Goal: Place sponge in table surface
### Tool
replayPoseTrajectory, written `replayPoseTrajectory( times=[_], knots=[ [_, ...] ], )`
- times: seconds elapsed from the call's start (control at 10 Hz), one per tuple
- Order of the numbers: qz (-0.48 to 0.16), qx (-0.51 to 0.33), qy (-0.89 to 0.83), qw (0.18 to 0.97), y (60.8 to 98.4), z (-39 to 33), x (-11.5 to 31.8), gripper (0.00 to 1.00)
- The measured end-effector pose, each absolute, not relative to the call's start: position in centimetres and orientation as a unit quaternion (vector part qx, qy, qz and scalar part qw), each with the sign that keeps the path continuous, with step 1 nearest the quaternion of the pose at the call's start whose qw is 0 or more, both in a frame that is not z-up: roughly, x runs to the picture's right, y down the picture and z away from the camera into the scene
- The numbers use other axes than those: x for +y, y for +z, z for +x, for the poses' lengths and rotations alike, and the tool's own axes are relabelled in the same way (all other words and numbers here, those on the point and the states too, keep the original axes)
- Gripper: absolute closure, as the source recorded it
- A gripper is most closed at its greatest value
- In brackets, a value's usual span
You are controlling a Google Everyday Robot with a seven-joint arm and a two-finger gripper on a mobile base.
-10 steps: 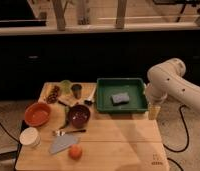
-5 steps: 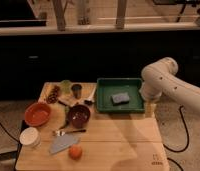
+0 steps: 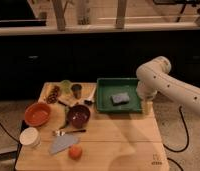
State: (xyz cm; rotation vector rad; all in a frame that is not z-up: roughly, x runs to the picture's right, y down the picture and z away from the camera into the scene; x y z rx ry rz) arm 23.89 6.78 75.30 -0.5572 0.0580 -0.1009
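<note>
Op: Where's yr gripper rn?
Me: My gripper (image 3: pixel 147 106) hangs just off the green tray's (image 3: pixel 106 95) right wall, nr its camera-side corner; my white arm (image 3: pixel 168 85) reaches in from the right, elbow above that same wall; jaws spread wide, nothing pinched.
Op: And the sponge?
Me: Sponge (image 3: pixel 120 98) lies flat inside the tray, near its centre, a bit skewed; it's apart from my gripper, w/ the tray's right wall between us; not yet on the table surface (image 3: pixel 118 136), which the tray itself sits on.
Op: Other stuff?
Me: Mostly left of the tray; dark cup (image 3: pixel 76 90) just beside its left wall; pale green cup (image 3: pixel 66 86) a bit further left; reddish snack heap (image 3: pixel 54 92) beyond that, well apart from the tray; dark-red bowl (image 3: pixel 79 116) nr the tray's camera-side left corner; orange bowl (image 3: pixel 38 114) farther left; white cup (image 3: pixel 29 136), grey-blue triangular sheet (image 3: pixel 63 144) & orange fruit (image 3: pixel 75 152) sit left of the tray and much closer to the camera; a utensil (image 3: pixel 68 132) lies left of the tray too, camera-side; can't tell spoon or fork.
Op: And on the tray's right?
Me: Me, plus a small dark logo (image 3: pixel 156 161) on the wood, camera-side of the tray's right corner, well apart.
</note>
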Motion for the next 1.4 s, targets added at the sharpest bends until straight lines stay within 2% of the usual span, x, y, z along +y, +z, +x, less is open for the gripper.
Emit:
replayPoseTrajectory(
  times=[0.2, 1.4],
  knots=[
    [-0.274, 0.028, -0.064, 0.959, 76.5, 23.2, 5.5, 0.2],
    [-0.271, 0.004, -0.113, 0.956, 80.3, 21.9, 4.5, 0.2]
  ],
)
